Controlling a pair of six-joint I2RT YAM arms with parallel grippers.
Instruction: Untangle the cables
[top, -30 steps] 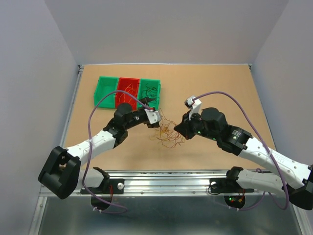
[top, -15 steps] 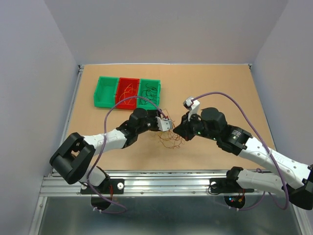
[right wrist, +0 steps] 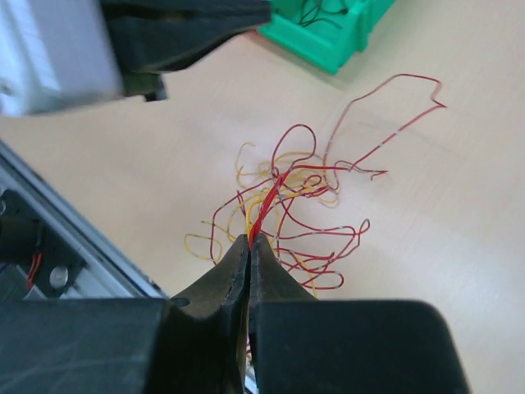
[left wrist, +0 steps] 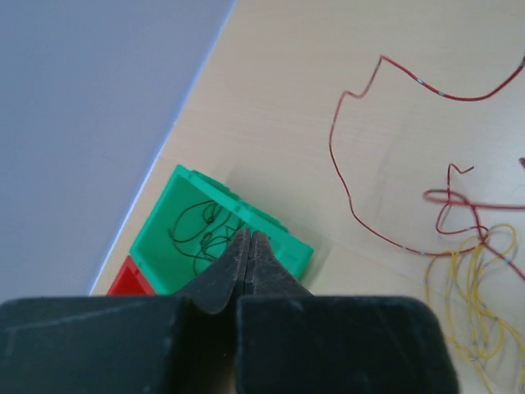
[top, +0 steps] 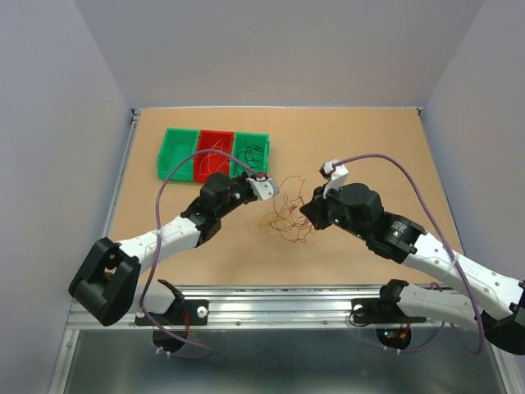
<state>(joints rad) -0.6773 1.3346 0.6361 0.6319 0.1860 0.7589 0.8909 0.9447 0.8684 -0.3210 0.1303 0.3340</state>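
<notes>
On the counter (top: 385,148) most cables (top: 289,220) lie mid-surface in one red-yellow clump, pinched by the closed right hand (right wrist: 249,242); the left hand (left wrist: 248,240) is closed on nothing beside it, and few strands sit in the far-left bins (top: 176,133).

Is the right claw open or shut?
Shut: the right claw has its jaws together, pinching red and yellow cables.
</notes>
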